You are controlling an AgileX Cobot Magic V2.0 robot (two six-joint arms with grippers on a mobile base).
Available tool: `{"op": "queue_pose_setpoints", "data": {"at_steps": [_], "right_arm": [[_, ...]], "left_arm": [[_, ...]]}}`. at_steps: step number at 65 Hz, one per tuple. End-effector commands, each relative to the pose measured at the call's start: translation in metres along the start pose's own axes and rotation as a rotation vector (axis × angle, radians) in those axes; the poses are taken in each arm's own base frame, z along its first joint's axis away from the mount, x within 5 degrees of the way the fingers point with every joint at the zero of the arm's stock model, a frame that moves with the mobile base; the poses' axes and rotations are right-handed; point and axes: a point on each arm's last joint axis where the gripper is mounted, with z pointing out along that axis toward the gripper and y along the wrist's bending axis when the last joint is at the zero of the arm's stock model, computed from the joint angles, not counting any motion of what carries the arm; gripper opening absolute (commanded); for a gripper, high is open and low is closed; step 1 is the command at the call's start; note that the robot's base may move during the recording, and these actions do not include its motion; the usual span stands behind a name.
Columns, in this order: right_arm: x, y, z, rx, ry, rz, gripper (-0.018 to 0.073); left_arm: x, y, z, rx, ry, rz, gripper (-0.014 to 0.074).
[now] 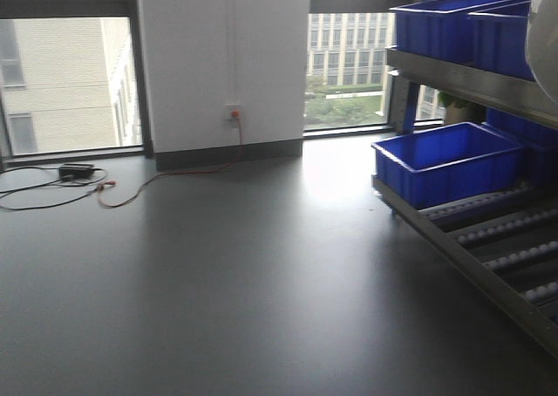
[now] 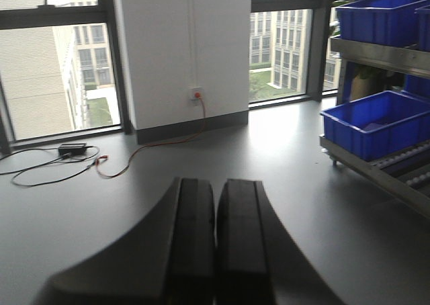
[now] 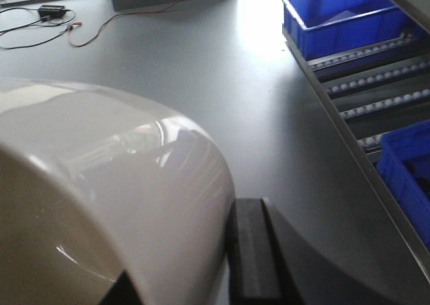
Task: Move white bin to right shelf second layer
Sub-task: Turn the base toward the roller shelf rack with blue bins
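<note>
The roller-laned right shelf second layer (image 1: pixel 510 239) carries a blue crate (image 1: pixel 445 160). Closer in, above the floor (image 1: pixel 261 283), hangs the white bin (image 3: pixel 101 184), its wall pinched by the right gripper (image 3: pixel 201 278). The left gripper (image 2: pixel 216 244) is pressed together, empty.

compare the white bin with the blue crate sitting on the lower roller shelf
Colour: the white bin is glossy cream-white; the blue crate is deep blue. Shape: the white bin has smooth rounded walls; the blue crate is rectangular with straight sides and a lipped rim. State: the white bin is held aloft in the right gripper; the blue crate rests on the roller shelf. Both look like plastic.
</note>
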Motion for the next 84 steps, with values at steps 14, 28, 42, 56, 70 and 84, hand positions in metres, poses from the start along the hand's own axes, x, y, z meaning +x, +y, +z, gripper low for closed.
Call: {"op": "queue_pose_setpoints", "data": {"at_steps": [14,28,42,56,70,84], "right_arm": [[-0.018,0.0015,-0.0053,-0.01,-0.13,0.006,0.0057],[-0.018,0.0015,-0.0053,-0.01,-0.13,0.006,0.0057],[-0.018,0.0015,-0.0053,-0.01,-0.13,0.006,0.0057],[-0.018,0.0015,-0.0053,-0.01,-0.13,0.006,0.0057],[-0.018,0.0015,-0.0053,-0.01,-0.13,0.006,0.0057],[-0.018,0.0015,-0.0053,-0.01,-0.13,0.006,0.0057]], "left_arm": [[0.004,0.0,0.0002,0.0,-0.061,-0.009,0.0085],[0.004,0.0,0.0002,0.0,-0.061,-0.009,0.0085],[0.004,0.0,0.0002,0.0,-0.061,-0.009,0.0085],[0.004,0.0,0.0002,0.0,-0.061,-0.009,0.0085],[0.004,0.0,0.0002,0.0,-0.061,-0.009,0.0085],[0.004,0.0,0.0002,0.0,-0.061,-0.009,0.0085]]}}
